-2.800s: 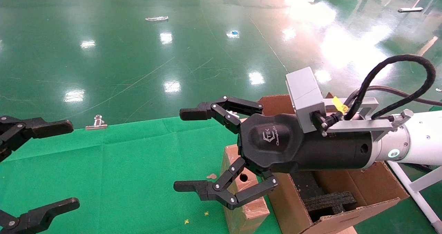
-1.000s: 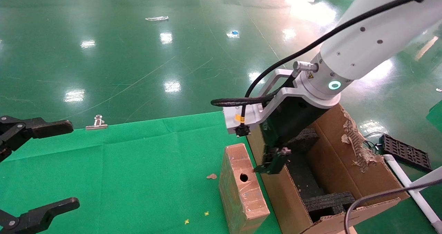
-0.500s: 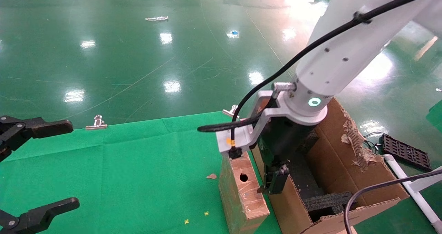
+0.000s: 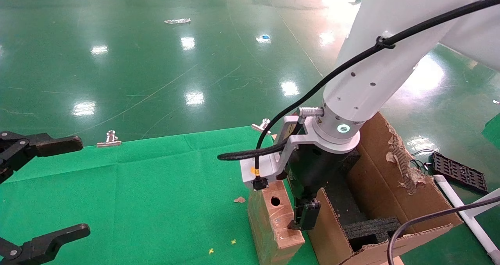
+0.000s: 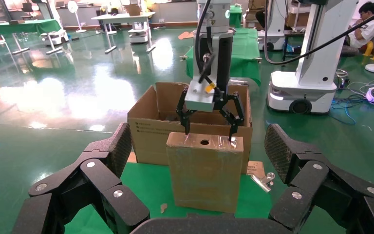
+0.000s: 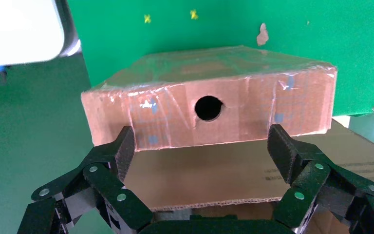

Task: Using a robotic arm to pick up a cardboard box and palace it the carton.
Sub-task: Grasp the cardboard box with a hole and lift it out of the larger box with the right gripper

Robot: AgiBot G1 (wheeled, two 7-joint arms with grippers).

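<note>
The small cardboard box [image 4: 273,222] stands on edge on the green cloth, holed thin face up, tight against the carton [image 4: 390,187] with black foam inside. My right gripper [image 4: 281,202] on the white robotic arm [image 4: 371,81] points down over the box, open, with one fingertip at each end of the top face. The right wrist view shows the holed face [image 6: 253,105] just beyond the open gripper [image 6: 202,141], with the carton wall [image 6: 224,175] under it. The left wrist view shows the box [image 5: 204,175], the right gripper [image 5: 208,131] and the carton [image 5: 146,131]. My left gripper [image 4: 76,188] is parked open at the left.
The green cloth [image 4: 156,187] covers the table. Metal binder clips lie at its far edge [image 4: 109,138] and behind the box [image 4: 262,125]. A cardboard scrap [image 4: 239,199] lies next to the box. A black tray [image 4: 459,175] sits on the floor to the right.
My right arm turned from level to pointing down, then lowered and shifted left from over the carton onto the small box's top. The left gripper has not moved.
</note>
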